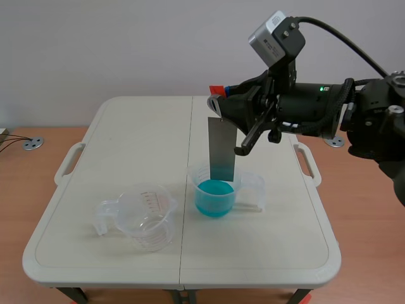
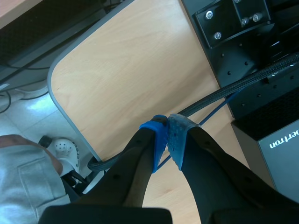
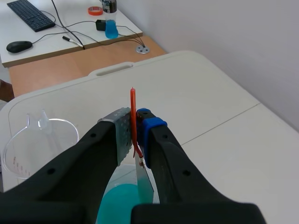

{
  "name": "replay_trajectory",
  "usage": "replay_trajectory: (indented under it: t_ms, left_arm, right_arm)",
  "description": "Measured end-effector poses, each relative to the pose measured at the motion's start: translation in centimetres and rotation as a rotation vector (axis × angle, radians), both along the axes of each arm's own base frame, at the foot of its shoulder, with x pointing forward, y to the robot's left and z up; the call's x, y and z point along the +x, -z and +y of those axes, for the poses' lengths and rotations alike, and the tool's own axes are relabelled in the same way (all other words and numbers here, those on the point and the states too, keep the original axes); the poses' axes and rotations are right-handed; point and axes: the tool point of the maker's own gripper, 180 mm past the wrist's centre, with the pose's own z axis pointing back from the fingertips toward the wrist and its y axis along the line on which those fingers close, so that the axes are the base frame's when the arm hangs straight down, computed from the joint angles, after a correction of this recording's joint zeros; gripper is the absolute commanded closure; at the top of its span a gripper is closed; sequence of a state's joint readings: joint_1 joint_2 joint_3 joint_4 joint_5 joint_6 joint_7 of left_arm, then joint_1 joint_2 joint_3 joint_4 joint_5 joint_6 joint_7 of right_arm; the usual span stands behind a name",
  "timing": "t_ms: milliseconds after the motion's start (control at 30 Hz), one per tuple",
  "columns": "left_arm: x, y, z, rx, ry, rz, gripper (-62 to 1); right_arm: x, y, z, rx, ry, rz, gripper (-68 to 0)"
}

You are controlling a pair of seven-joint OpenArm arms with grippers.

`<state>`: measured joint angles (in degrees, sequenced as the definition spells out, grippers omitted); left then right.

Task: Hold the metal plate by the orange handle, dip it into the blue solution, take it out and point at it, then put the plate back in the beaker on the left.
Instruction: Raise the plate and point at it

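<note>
The right gripper (image 1: 219, 106) is clenched on the orange handle (image 3: 132, 114) of the plate (image 1: 221, 149), its two pads pressing the thin handle from either side so that the handle's tip stands up just past the fingertips. The plate hangs straight down below the jaws, upright, with its lower end inside the right beaker (image 1: 248, 187), where it meets the blue solution (image 1: 214, 190). From the right wrist camera the plate drops away under the fingers into the blue liquid directly beneath the jaws. An empty beaker (image 1: 149, 218) with printed markings stands beside and below the gripper on the white table (image 1: 126, 139), apart from the filled one, its handle turned away from it. The left gripper (image 2: 167, 128) is out of the scene view; its own camera shows the jaws closed on nothing, the blue and grey pads meeting, over a wooden desktop (image 2: 121, 65) with a black cable (image 2: 219, 95) running just ahead of the fingertips.
</note>
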<state>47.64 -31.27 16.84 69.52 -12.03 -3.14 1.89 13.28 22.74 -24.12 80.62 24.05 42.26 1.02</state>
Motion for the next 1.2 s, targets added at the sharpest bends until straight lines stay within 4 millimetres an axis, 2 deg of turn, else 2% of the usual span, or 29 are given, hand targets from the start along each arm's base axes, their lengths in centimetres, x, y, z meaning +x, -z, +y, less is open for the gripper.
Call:
replay_trajectory:
  t_ms: [200,367,567,667,767,867,1000,1100,1200]
  left_arm:
    - [0.2,-0.1,0.2,0.006,-0.005,-0.006,-2.8]
    - [2.6,-1.8,3.0,0.079,-0.042,-0.089,-2.8]
    - [7.2,-6.5,8.0,0.204,-0.097,-0.253,-2.8]
    - [9.4,-9.6,10.6,0.283,-0.121,-0.347,-2.8]
    - [11.6,-12.8,12.2,0.329,-0.117,-0.440,-2.8]
    - [14.3,-16.0,12.0,0.319,-0.098,-0.574,-2.8]
    - [17.2,-19.4,10.3,0.272,-0.053,-0.736,-2.8]
    - [18.4,-20.7,8.0,0.193,0.020,-0.790,-2.8]
    - [18.9,-20.9,4.7,0.079,0.126,-0.778,-2.8]
  right_arm:
    - [-0.4,-1.8,0.0,0.023,-0.019,-0.034,-1.3]
    - [-0.7,-2.7,0.1,0.016,-0.032,-0.060,-1.3]
    - [-1.3,-4.3,0.5,0.037,-0.054,-0.084,-1.3]
    - [-1.5,-4.6,0.7,0.029,-0.062,-0.094,-1.3]
    - [-1.7,-5.2,0.9,0.034,-0.070,-0.111,-1.3]
    - [-1.7,-5.9,0.9,0.048,-0.068,-0.119,-1.3]
    - [-1.7,-6.0,0.8,0.048,-0.065,-0.105,-1.3]
    - [-1.9,-6.4,1.0,0.052,-0.071,-0.110,-1.3]
    - [-2.1,-7.0,1.1,0.056,-0.075,-0.112,-1.3]
